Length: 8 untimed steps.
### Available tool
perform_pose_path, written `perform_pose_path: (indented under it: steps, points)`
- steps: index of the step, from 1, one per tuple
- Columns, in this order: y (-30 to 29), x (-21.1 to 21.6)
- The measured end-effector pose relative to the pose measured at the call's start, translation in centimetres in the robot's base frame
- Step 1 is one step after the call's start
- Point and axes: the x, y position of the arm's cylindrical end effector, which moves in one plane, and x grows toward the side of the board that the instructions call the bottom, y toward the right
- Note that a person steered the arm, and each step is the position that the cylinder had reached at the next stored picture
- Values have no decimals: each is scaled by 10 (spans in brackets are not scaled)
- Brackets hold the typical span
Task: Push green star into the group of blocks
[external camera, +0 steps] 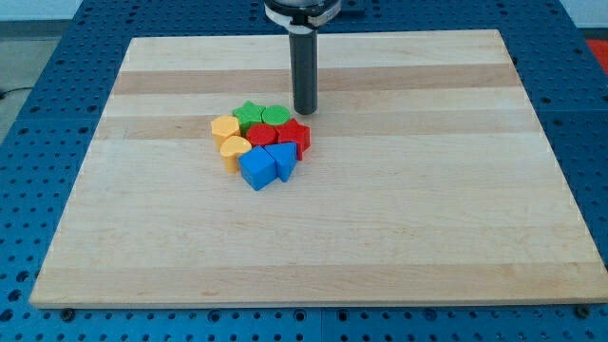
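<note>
The green star [249, 115] sits at the top left of a tight cluster of blocks near the board's middle. It touches a green round block [276, 117] on its right and a red block [261, 134] below. My tip [304, 111] stands just to the right of the green round block, at the cluster's top right. Other blocks in the cluster: a red block [295, 135], a blue cube [256, 168], a blue triangular block [282, 161], and two yellow blocks [224, 127] [234, 150] on the left.
The wooden board [456, 190] lies on a blue perforated table [38, 114]. The dark rod [304, 71] comes down from the view's top middle.
</note>
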Motion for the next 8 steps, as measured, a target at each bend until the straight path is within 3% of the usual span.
perform_pose_path:
  steps: [2,4,6,8]
  points:
    - [-5,-12]
    - [-46,-17]
    - [-71,25]
    - [-74,29]
